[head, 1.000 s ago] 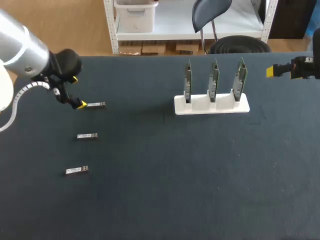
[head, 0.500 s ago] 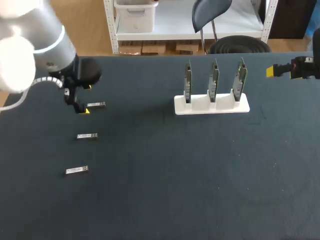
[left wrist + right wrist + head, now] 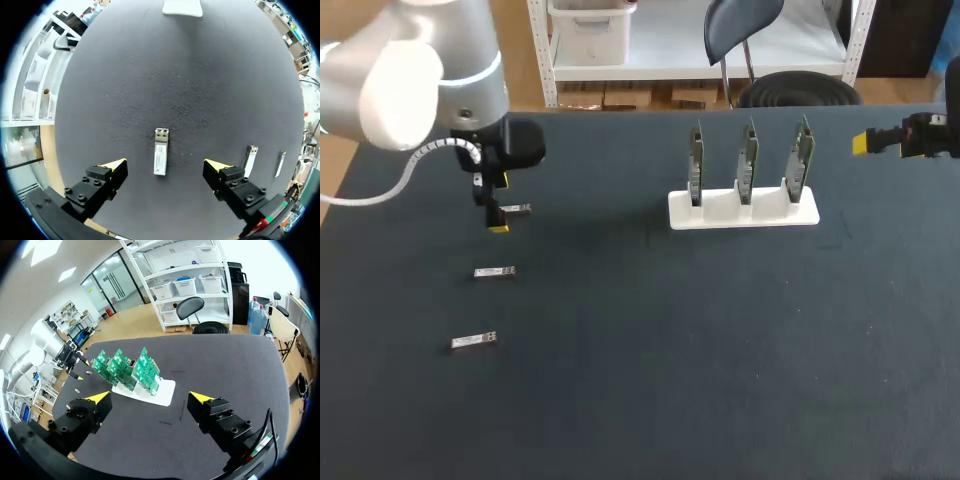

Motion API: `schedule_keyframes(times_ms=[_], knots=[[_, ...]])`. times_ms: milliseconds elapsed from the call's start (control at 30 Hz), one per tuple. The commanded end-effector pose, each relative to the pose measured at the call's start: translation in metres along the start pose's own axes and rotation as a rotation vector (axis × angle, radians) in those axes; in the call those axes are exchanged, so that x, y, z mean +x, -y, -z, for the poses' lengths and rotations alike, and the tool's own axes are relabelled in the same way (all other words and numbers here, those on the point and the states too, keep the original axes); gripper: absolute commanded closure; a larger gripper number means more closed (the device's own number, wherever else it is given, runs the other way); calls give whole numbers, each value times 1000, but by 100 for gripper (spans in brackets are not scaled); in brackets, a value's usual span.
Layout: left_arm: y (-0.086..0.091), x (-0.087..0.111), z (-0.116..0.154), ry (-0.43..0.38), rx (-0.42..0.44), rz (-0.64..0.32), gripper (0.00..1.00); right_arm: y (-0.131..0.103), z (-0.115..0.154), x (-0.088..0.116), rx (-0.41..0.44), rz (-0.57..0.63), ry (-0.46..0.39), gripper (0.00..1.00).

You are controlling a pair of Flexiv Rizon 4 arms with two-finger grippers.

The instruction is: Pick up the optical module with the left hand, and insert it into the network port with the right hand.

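**Trainee:** Head view: where does each arm stand?

**Operator:** My left gripper (image 3: 495,207) hangs at the far-left part of the dark table (image 3: 670,350), right at one end of the optical module (image 3: 517,209). Two further modules (image 3: 494,272) (image 3: 474,341) lie apart from it, toward the table's front edge. The white rack (image 3: 743,212) with three upright network cards (image 3: 748,160) stands well apart, on the right half. My right gripper (image 3: 865,142) sits at the table's right edge, beyond the rack.

**Trainee:** Left wrist view: is anything gripped?

**Operator:** No. I see my fingers (image 3: 112,170) spread wide and empty. The optical module (image 3: 160,158) lies flat on the table between them and touches neither. The other two modules lie beside one finger.

**Trainee:** Right wrist view?

**Operator:** My right fingers (image 3: 202,400) are also spread wide, holding nothing. The rack (image 3: 162,390) with its green cards stands ahead of them, and my left arm is beyond it.
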State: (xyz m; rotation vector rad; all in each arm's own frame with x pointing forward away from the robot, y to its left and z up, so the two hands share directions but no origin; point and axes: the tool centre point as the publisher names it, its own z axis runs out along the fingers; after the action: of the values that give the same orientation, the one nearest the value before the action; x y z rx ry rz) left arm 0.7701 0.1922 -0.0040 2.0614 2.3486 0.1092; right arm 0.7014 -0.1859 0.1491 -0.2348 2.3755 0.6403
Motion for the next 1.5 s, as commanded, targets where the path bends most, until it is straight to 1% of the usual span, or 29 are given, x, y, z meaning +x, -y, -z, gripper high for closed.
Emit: schedule_keyframes(times_ms=[33, 200, 367, 733, 767, 800, 833, 1233, 1367, 1500], knots=[[-3, -1, -3, -40, 21, 8, 0, -2, 1, 0, 7, -1, 1, 0], [-3, 2, -7, -52, 26, 6, 0, -2, 1, 0, 7, -1, 1, 0], [0, 3, -14, -54, 45, 6, 0, -2, 1, 0, 7, -1, 1, 0], [2, 7, -26, -72, 65, 30, 0, -2, 1, 0, 7, -1, 1, 0], [2, 7, -26, -65, 64, 35, 15, -2, 1, 0, 7, -1, 1, 0], [1, 8, -27, -61, 66, 37, 67, -2, 1, 0, 7, -1, 1, 0], [2, 8, -27, -61, 67, 37, 100, -2, 1, 0, 7, -1, 1, 0], [2, 7, -27, -46, 40, 59, 100, -2, 1, 0, 7, -1, 1, 0], [0, 6, -27, -36, 26, 91, 100, -2, 1, 0, 7, -1, 1, 0], [-4, 5, -23, -1, 20, 168, 100, -2, 1, 0, 7, -1, 1, 0]])
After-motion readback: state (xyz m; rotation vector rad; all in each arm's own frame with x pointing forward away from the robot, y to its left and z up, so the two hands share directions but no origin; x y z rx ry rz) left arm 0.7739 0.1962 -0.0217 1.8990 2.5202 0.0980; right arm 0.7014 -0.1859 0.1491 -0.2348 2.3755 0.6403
